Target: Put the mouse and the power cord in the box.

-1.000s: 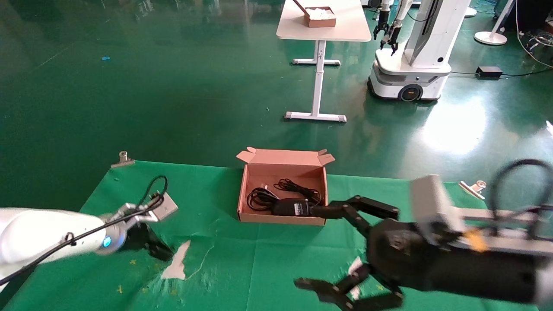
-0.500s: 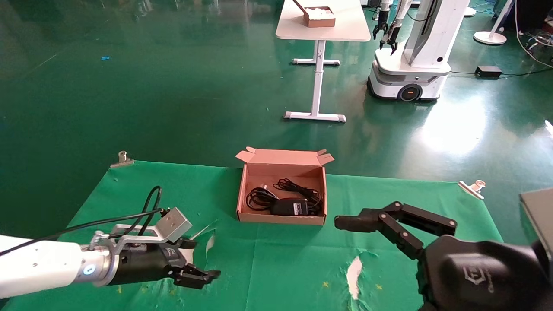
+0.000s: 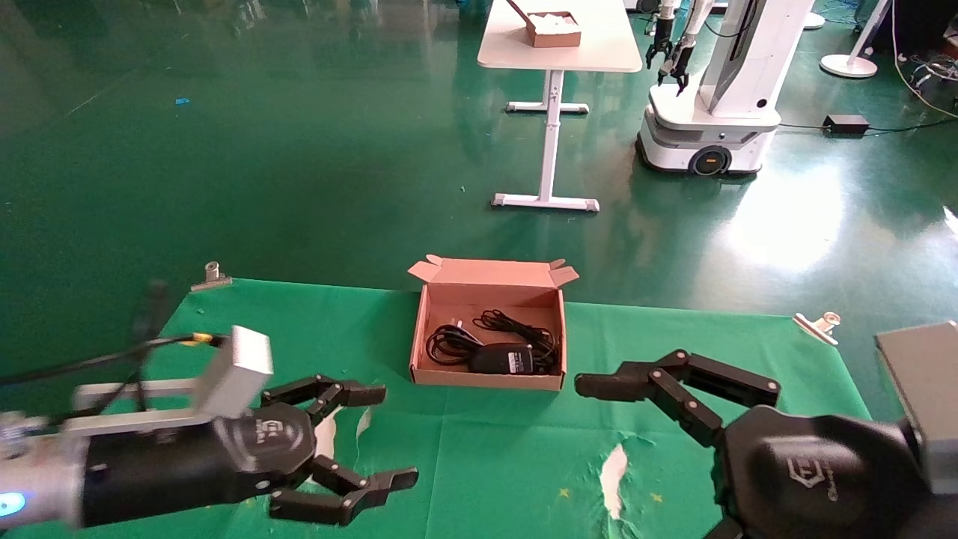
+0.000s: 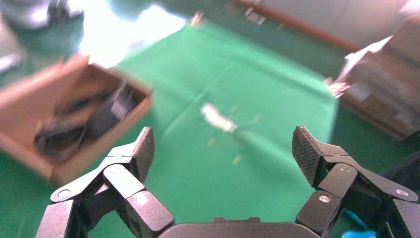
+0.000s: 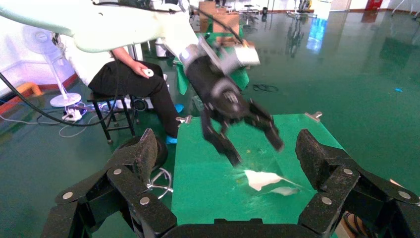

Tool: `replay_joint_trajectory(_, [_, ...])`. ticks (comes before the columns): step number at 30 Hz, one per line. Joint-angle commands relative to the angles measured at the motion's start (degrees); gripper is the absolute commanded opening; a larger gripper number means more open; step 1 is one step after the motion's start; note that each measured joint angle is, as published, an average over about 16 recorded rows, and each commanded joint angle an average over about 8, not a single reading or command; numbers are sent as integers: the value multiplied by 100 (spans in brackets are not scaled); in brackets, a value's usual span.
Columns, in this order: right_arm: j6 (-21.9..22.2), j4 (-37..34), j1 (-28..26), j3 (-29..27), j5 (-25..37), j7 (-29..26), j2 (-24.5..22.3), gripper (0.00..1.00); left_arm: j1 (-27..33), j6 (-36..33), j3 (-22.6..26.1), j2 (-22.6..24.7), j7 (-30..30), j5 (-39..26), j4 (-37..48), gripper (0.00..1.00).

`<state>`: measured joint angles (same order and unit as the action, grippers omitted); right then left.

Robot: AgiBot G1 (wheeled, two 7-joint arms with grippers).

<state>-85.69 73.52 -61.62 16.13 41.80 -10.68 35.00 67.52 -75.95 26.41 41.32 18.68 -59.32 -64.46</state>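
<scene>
The brown cardboard box (image 3: pixel 488 380) stands open at the middle of the green table, flaps along its far edge. Inside it lies the black mouse (image 3: pixel 503 358), with looped black power cord (image 3: pixel 447 345) beside it and thinner wire behind. My left gripper (image 3: pixel 386 434) hovers open and empty over the cloth, near-left of the box. My right gripper (image 3: pixel 591 457) is open and empty near-right of the box, its lower finger cut off by the frame edge. The left wrist view shows wide jaws (image 4: pixel 223 144) and the blurred box (image 4: pixel 29 148). The right wrist view shows open jaws (image 5: pixel 225 144) facing the left gripper (image 5: pixel 237 119).
The green cloth has white tears (image 3: pixel 614 471) (image 3: pixel 325 434) between the grippers. Metal clips (image 3: pixel 213 273) (image 3: pixel 819 326) hold its far corners. Beyond stand a white table with a small box (image 3: pixel 554 30) and another robot (image 3: pixel 711 90). A seated person (image 5: pixel 129 79) is beside the table.
My right gripper pulled back out of the box toward the near right, then held. My left arm swung forward toward the middle and its gripper turned and stayed wide open.
</scene>
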Motion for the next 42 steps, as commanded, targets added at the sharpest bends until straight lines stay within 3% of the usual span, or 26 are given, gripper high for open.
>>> replay_joint_trajectory(1, [0, 0, 0, 1, -1, 0, 0, 100, -128, -209, -223, -135, -170, 374, -195, 100])
replay_joint_trajectory(9, [-1, 2, 3, -1, -10, 2, -5, 100, -586, -963, -1027, -621, -773, 1741, -904, 100])
replay_joint_trajectory(14, [-6, 6, 9, -7, -19, 3, -11, 100, -713, -1172, -1249, -754, -898, 2136, -1099, 100])
replay_joint_trajectory(42, [4, -2, 1, 3, -5, 2, -2, 100, -602, -979, -1050, -636, -791, 1766, -917, 100])
